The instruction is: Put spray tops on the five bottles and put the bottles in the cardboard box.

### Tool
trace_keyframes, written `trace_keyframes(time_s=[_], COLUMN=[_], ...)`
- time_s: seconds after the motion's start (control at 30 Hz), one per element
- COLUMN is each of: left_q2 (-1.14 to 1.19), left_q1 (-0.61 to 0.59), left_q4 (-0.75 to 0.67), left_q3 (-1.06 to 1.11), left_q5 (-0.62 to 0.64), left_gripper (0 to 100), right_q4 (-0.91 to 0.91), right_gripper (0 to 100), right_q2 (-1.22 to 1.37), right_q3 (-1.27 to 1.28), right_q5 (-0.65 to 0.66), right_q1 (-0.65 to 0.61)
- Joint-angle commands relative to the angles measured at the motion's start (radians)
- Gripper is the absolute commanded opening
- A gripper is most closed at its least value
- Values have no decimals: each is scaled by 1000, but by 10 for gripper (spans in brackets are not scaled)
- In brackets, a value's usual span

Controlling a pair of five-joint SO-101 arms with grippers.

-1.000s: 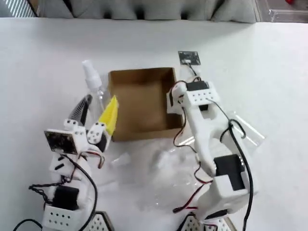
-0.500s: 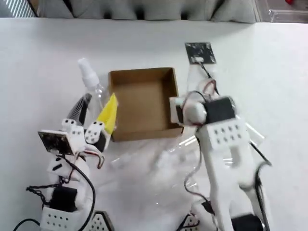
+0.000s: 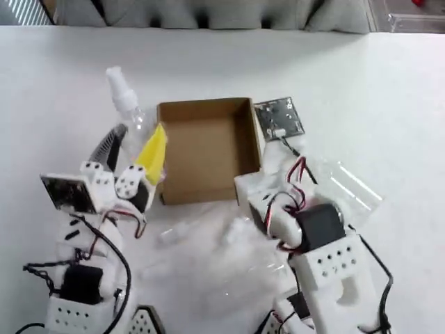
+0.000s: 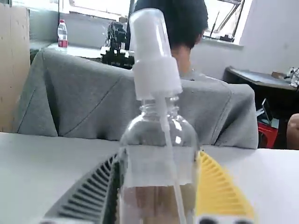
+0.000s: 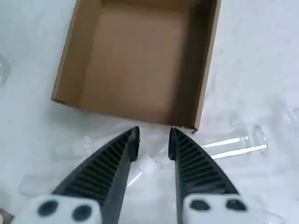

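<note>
on the left we see our left gripper (image 3: pixel 139 136) clenched around a clear plastic bottle (image 4: pixel 156 154) capped with a white spray top (image 4: pixel 154 56), just outside the left wall of the brown cardboard box (image 3: pixel 201 104). further right, our right gripper (image 5: pixel 153 137) hangs with fingers parted, grasping nothing, close to the box's near wall, beside another clear bottle (image 5: pixel 233 142) lying on the white table (image 3: pixel 389 90).
</note>
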Motion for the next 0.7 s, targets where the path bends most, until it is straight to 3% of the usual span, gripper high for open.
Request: trace_keyframes(time_s=[0.0, 0.1, 0.27, 0.43, 0.67], left_q2=[200, 349, 545, 657, 667], left_q1=[10, 10, 10, 5, 10], left_q4=[-6, -77, -181, -290, -339], left_q3=[-187, -233, -236, -224, -180], left_q5=[9, 11, 57, 235, 236], left_gripper=[20, 20, 20, 20, 20], right_q4=[-199, -375, -624, -834, -1038], right_gripper=[74, 9, 26, 26, 26], right_q2=[-59, -87, -188, -360, -605], right_q3=[80, 193, 390, 612, 850], right_q5=[-17, -20, -133, -149, -143], right_q1=[-12, -19, -36, -171, -343])
